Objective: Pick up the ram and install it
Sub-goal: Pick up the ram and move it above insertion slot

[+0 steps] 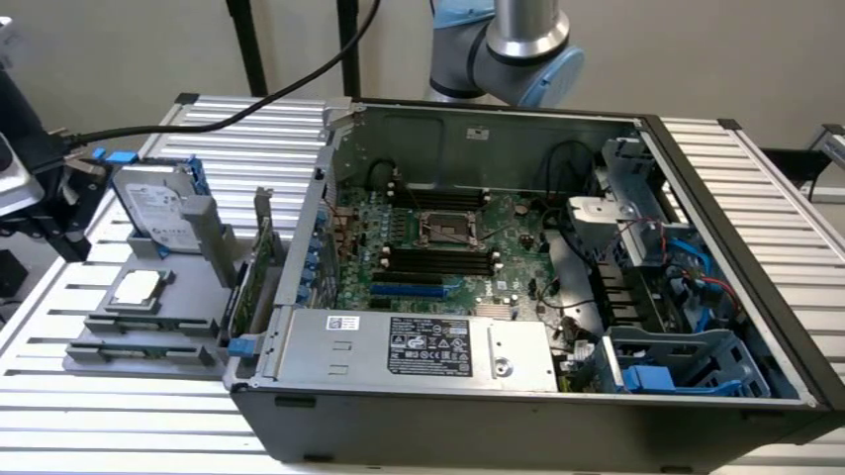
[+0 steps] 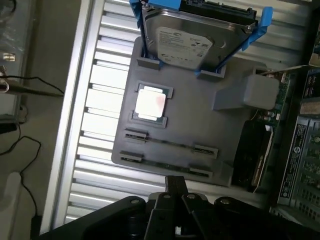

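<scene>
A slatted aluminium table (image 1: 739,168) carries an open black computer case (image 1: 528,426), which lies on its side towards the exterior view's right. The silver and blue robot arm (image 1: 528,45) rises behind the case's far wall. Inside the case lies the green motherboard (image 1: 456,233), with rows of black slots (image 1: 436,262) near its middle. A silver power supply (image 1: 410,346) sits along the case's near edge. On the table just beside the case, towards the exterior view's left, rests a gray holder tray (image 2: 200,110). At the tray's far end a silver hard drive (image 2: 192,42) with blue rails leans in its cradle. A green expansion card (image 1: 247,282) stands upright between the tray and the case. The square silver processor (image 2: 150,103) lies flat in a recess at the tray's middle. The ram (image 2: 162,165) appears as a thin greenish edge standing between the clips of the tray's last row, the end farthest from the hard drive. The dark gripper (image 2: 175,184) hangs just beyond that end of the tray, near the ram, its fingers pressed together.
</scene>
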Motion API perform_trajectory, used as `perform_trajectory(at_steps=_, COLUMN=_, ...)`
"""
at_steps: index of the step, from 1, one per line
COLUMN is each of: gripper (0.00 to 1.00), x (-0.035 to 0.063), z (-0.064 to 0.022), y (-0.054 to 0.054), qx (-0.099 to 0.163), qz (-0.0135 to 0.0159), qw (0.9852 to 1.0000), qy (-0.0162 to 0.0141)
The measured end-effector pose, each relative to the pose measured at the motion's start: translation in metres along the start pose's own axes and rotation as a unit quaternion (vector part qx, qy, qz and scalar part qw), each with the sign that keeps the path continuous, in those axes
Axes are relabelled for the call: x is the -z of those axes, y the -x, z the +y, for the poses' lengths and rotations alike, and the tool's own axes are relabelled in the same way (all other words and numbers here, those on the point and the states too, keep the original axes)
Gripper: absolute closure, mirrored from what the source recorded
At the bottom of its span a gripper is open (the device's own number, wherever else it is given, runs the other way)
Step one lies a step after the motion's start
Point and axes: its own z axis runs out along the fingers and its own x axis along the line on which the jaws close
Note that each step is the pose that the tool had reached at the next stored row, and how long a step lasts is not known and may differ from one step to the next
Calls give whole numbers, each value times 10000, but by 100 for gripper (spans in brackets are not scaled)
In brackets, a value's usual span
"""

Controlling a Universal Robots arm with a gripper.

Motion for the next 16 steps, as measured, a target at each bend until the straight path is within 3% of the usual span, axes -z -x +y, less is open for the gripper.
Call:
perform_trajectory(at_steps=4, gripper=89, x=-13, z=-1, y=0, qx=360, qz=11, qw=9994, qy=7)
perform_trajectory(at_steps=8, gripper=89, x=-31, z=-1, y=-1, qx=727, qz=22, qw=9974, qy=15)
perform_trajectory(at_steps=12, gripper=89, x=-50, z=-2, y=-1, qx=1084, qz=33, qw=9941, qy=22)
perform_trajectory(at_steps=16, gripper=89, x=-66, z=-2, y=-1, qx=1447, qz=44, qw=9895, qy=26)
